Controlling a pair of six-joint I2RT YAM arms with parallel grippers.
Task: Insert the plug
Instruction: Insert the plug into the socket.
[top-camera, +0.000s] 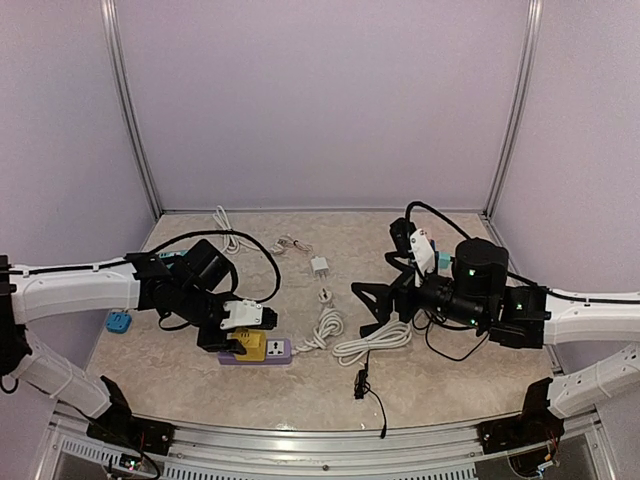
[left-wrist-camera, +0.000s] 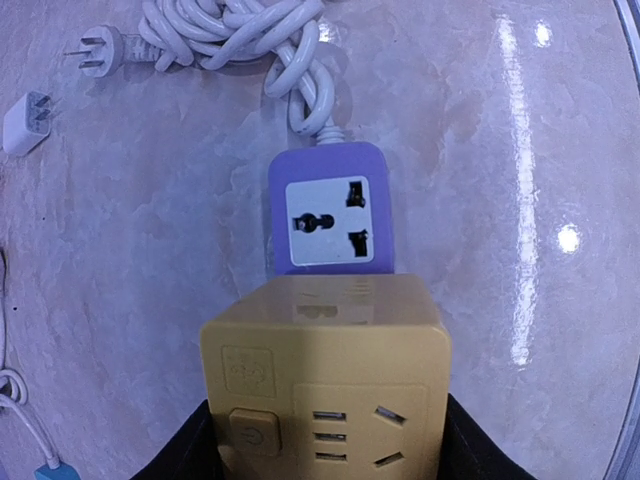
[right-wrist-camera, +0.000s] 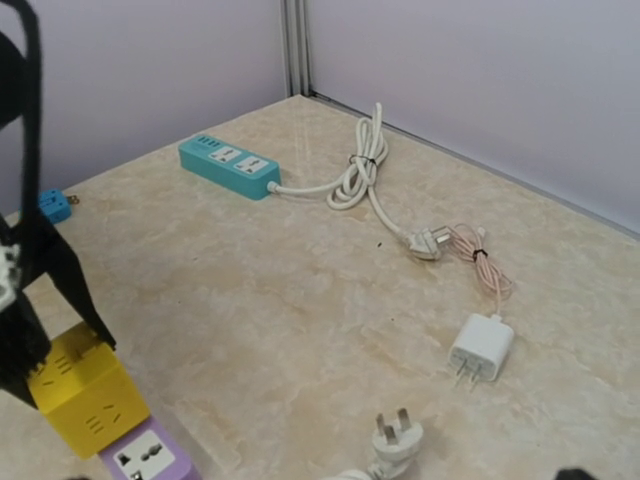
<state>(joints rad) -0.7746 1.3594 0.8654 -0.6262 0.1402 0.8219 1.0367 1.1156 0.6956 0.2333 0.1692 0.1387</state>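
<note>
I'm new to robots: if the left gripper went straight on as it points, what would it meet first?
Probably the purple socket, lying right ahead of the left gripper and the yellow cube it holds; the gap between them is unclear.

This is a robotics lab test cell. The bench (top-camera: 180, 380) has a marble-patterned top and is boxed in on three sides by plain lilac walls (top-camera: 320, 100) joined by aluminium posts (top-camera: 130, 110). A left arm (top-camera: 70, 285) and a right arm (top-camera: 590, 318) are bolted to a metal rail (top-camera: 300, 435) at the bench's near edge. Loose electrical bits lie on the bench: a purple strip (top-camera: 275, 350), a teal strip (right-wrist-camera: 228, 160), a charger (right-wrist-camera: 482, 347) and coiled cords (top-camera: 372, 345).
</note>
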